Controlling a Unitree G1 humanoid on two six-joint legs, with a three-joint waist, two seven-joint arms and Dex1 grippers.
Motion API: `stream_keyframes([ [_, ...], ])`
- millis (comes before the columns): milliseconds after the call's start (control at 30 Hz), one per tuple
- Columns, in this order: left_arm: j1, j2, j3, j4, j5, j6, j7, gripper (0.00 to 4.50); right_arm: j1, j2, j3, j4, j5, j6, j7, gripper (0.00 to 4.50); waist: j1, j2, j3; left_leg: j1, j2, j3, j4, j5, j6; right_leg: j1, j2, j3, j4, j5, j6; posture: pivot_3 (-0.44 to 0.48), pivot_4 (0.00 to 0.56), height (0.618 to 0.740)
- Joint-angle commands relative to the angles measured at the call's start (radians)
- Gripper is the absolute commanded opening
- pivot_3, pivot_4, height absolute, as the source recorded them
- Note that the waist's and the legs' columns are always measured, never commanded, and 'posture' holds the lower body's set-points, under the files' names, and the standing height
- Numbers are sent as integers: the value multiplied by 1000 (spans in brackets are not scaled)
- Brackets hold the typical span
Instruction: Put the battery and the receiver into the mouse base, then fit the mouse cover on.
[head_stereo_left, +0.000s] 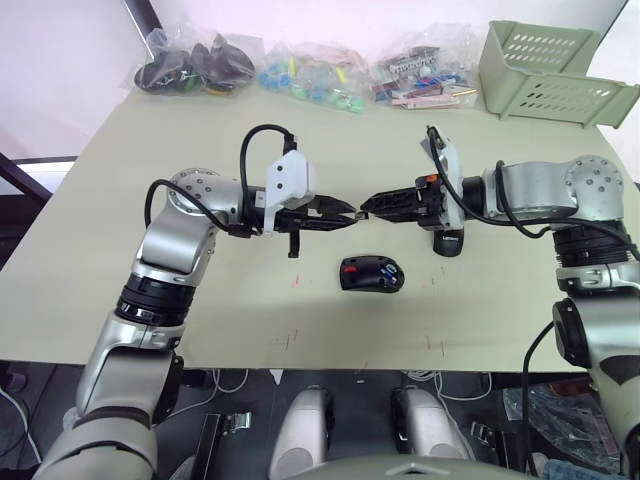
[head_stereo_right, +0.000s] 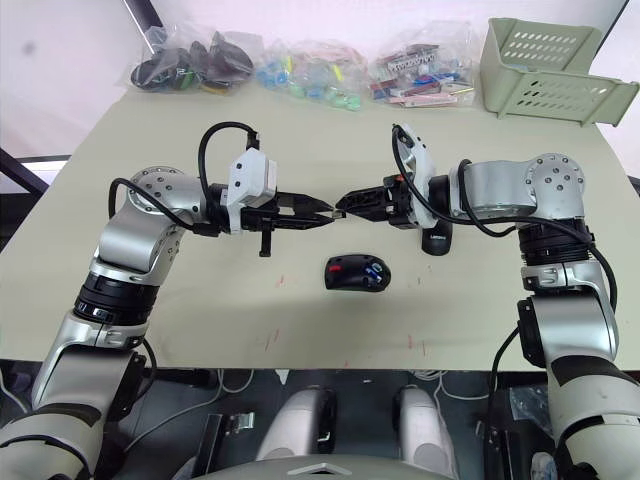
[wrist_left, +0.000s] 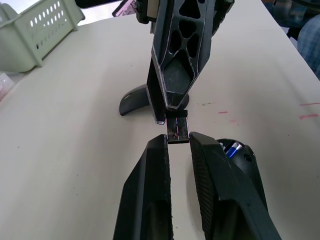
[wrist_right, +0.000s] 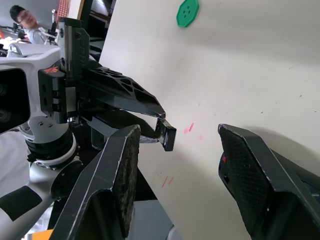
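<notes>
Left eye view: the two arms are meeting fingertip to fingertip in the air above a pale table (head_stereo_left: 120, 300). The left gripper (head_stereo_left: 350, 213) is pinching the receiver (wrist_left: 177, 130), a tiny rectangular piece, at the very ends of its fingers. The right gripper (head_stereo_left: 368, 208) is facing it with its jaws standing wide apart around that piece, not touching it.

Just below the grippers, the mouse base (head_stereo_left: 372, 273) is lying open on the table, with the battery (head_stereo_left: 390, 270) already sitting inside as a blue glint. The mouse cover (head_stereo_left: 447, 243) is resting on the table under the right forearm, near the base.

The receiver is probably very light and rigid, with smooth faces, so it is likely to slip or twist if gripped off-centre. The free end sticking out past the left fingertips is looking like the only place to take hold.

The table is flat and matte, carrying a few red marks. At its far edge, clear bags of small parts (head_stereo_left: 300, 70) and a pale green slotted basket (head_stereo_left: 550, 70) are sitting well away. A green disc (wrist_right: 187, 12) is also lying on the table.
</notes>
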Motion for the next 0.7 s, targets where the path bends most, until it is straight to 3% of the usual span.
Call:
stream_keyframes([
  [33,-7,5,16,-25,0,-12,3,387,-10,-4,-7,-6,36,4,4,2598,0,0,0,0,0,0,0,0,0,0,0,0,0,0,0,0,150,740],
  [167,-7,4,15,-27,-3,-8,3,387,-14,-8,-8,0,36,9,13,1525,0,0,0,0,0,0,0,0,0,0,0,0,0,0,0,0,150,740],
  [700,-15,-9,11,-8,1,-28,-4,387,-20,2,-26,43,36,28,33,1525,0,0,0,0,0,0,0,0,0,0,0,0,0,0,0,0,150,740],
])
